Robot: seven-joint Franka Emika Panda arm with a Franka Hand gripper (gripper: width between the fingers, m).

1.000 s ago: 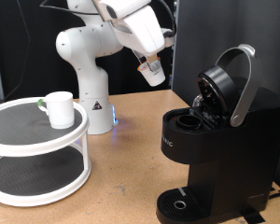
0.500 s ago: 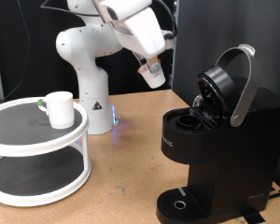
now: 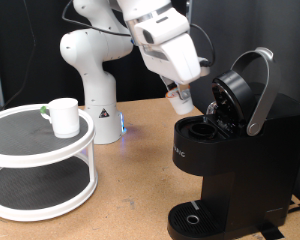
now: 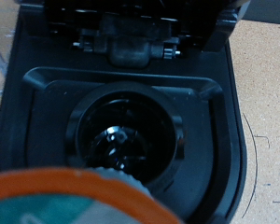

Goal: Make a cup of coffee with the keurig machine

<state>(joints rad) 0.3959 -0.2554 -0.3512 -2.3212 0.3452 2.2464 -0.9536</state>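
End effector [image 3: 180, 99] is pinching a pod [image 4: 70, 196] right above the keurig machine [image 3: 225, 160], lid flipped up, chamber [image 4: 126, 135] below and off to one side. The cup [image 3: 62, 116] sits well apart on a round rack [image 3: 40, 160].

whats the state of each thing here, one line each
keurig machine: lid open, pod chamber empty
gripper: above and to one side of the open chamber, shut on a pod
pod: orange-rimmed, held above and to one side of the chamber, not yet inserted
cup: upright on the top tier of the round stand
round stand: lower tier bare

Exterior side-on; wrist above keurig machine [image 3: 225, 150]
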